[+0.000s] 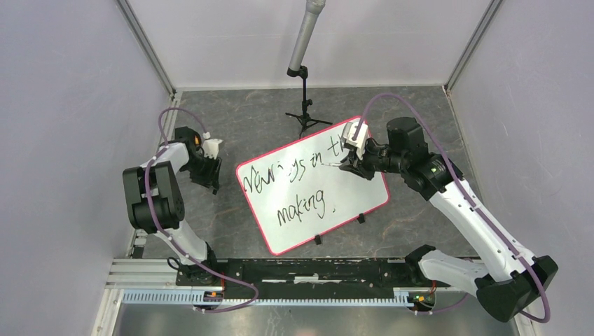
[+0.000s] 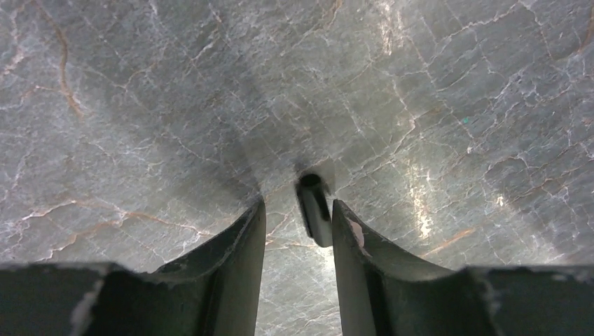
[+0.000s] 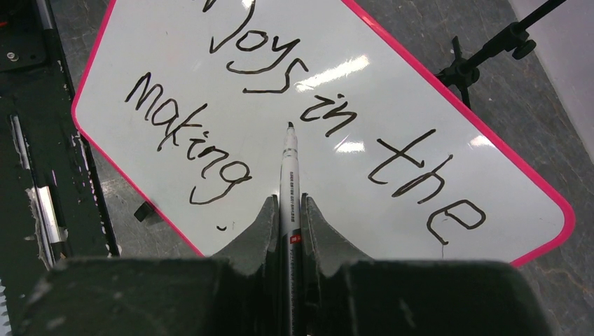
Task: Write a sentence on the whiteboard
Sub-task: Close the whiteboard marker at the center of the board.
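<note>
**Near edge.** The whiteboard (image 1: pixel 358 193) lies askew at centre frame in the top view, with black clips (image 1: pixel 317 239) on its lower rim. I judge it unsecured. A sideways push from either arm could slide it across the table (image 1: pixel 231 119).

**Sentence.** The sentence (image 1: pixel 287 173) runs in two slanted lines and ends in a full stop, so I take the writing as complete or nearly so.

**Right end effector** (image 3: pixel 288 203). It is over the board's upper right, clamped tight on the marker (image 3: pixel 289 175). The uncapped tip points at the bare patch just beside "in". The tip is held well clear of the board.
- Risk: any travel with the tip lowered would drag a stray stroke through the words.
- Risk: the marker reaches far past the fingers, so a sideways load could twist it in the grip.

**Left end effector** (image 2: pixel 298 204). It is at the left of frame, over bare table and well apart from the board. The fingers stand partly apart with a small cap (image 2: pixel 315 210) between them, nearer the right finger. I see no firm hold.
- Risk: closing off-centre could tip the cap or flick it away, leaving the marker uncapped.

**Far side.** A stand (image 1: pixel 306 105) is beyond the board, within reach of a wide right-arm swing.
</note>
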`<action>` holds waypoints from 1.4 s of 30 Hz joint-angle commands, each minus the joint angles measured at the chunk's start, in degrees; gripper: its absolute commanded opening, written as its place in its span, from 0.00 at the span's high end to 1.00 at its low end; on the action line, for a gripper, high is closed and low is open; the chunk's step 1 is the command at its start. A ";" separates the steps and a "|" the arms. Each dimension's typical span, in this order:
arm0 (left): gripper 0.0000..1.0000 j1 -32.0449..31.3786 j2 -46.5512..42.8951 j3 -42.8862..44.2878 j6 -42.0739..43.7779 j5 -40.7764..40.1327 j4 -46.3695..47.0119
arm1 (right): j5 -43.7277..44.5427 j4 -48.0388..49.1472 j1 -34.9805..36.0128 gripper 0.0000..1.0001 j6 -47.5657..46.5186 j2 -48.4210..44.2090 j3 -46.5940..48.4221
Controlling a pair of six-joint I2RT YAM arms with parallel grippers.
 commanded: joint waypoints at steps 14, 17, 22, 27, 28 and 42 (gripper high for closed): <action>0.97 -1.58 0.94 3.61 -0.63 -2.95 -4.41 | 2.28 -4.48 -0.60 1.00 -0.45 3.41 4.73; 0.98 -0.55 -3.41 7.95 1.68 0.91 -10.38 | 0.80 -4.32 -0.61 1.00 0.24 4.22 5.17; 0.98 -0.54 -10.50 16.68 4.49 4.08 -20.54 | -2.31 -2.56 -0.61 1.00 1.72 4.99 5.60; 0.98 -1.00 -13.62 32.45 5.65 12.45 -33.34 | -5.16 -0.25 -0.70 1.00 3.01 5.29 5.34; 0.98 -1.78 -14.13 35.22 6.38 14.30 -35.56 | -5.88 0.76 -0.74 1.00 3.61 5.05 4.78; 0.98 -35.25 -25.07 37.71 9.62 15.42 -39.83 | -22.92 5.26 -0.95 1.00 9.00 3.63 -0.84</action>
